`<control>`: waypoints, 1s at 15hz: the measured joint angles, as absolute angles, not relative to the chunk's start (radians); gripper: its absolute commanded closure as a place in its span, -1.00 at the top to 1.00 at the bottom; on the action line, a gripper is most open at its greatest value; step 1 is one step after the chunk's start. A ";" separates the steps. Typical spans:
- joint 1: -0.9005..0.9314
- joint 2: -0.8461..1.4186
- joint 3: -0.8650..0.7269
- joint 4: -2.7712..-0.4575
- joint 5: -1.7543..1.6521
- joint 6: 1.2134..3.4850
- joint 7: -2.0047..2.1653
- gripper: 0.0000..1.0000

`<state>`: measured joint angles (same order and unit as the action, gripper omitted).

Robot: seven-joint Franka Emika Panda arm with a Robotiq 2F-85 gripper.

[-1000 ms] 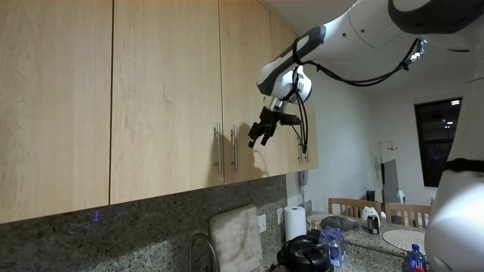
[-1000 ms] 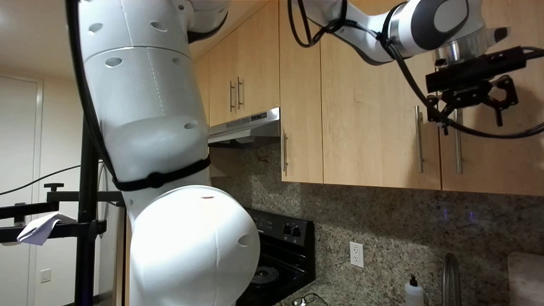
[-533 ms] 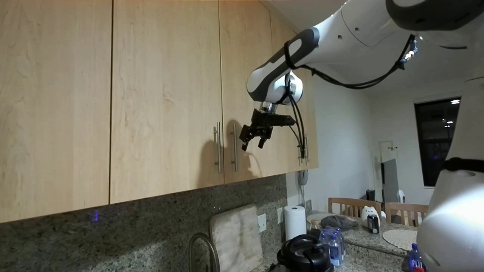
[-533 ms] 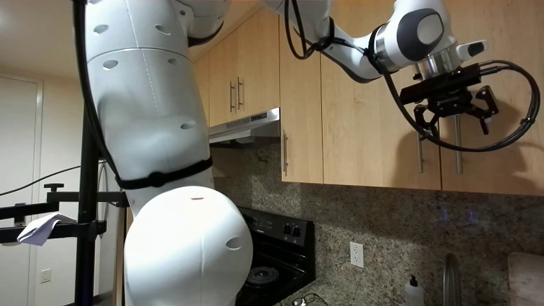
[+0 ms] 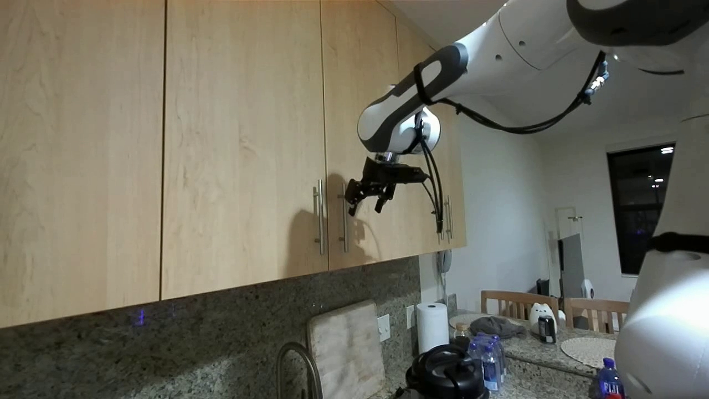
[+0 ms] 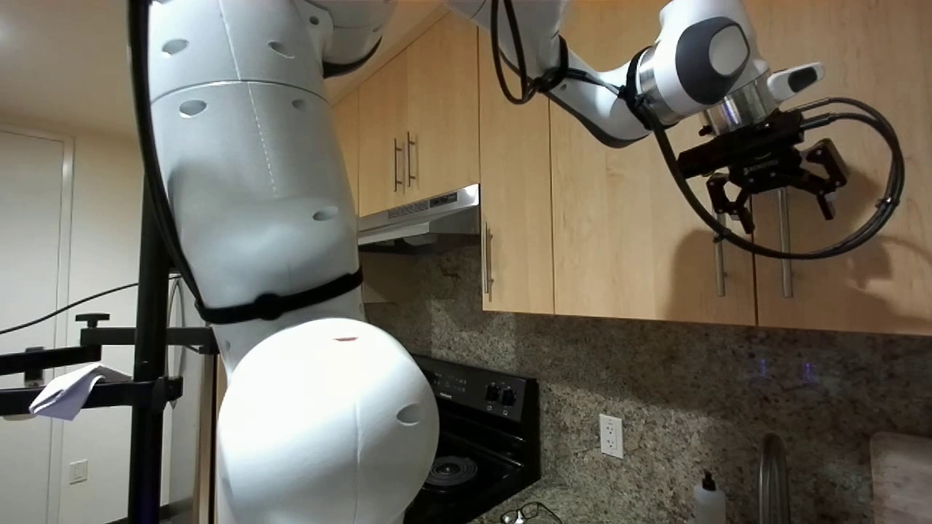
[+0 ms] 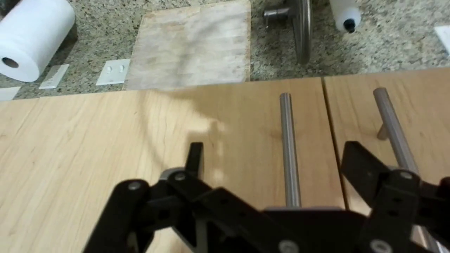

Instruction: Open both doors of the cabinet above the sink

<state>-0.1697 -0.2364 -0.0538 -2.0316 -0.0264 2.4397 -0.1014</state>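
Gripper (image 7: 276, 158) spread near 2 closed cabinet doors (image 5: 243, 138).

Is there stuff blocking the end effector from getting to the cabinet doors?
Nothing visible blocks the end effector: one door handle shows between its spread fingers in the wrist view. The cable crosses that handle in an exterior view, but seems to hang on the side away from the doors.

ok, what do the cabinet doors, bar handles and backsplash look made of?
Cabinet doors: wood veneer or wood-look laminate, satin; fine maple-like grain shows, but can't tell real from printed.
Bar handles: metal, probably brushed steel; grey with soft lengthwise highlights.
Backsplash: likely granite, apparently polished; mottled speckles and small blue glints.
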 measured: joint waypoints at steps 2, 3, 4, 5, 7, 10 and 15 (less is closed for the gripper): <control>-0.209 -0.236 0.001 -2.032 -0.120 2.487 0.059 1.00; -0.238 -0.236 0.033 -2.032 -0.166 2.496 0.136 1.00; -0.262 -0.236 0.061 -2.032 -0.216 2.496 0.213 1.00; -0.266 -0.234 0.071 -2.032 -0.264 2.496 0.283 1.00; -0.251 -0.222 0.074 -2.031 -0.313 2.494 0.372 1.00; -0.220 -0.194 0.074 -2.027 -0.326 2.494 0.426 1.00; -0.206 -0.144 0.073 -1.991 -0.443 2.491 0.610 1.00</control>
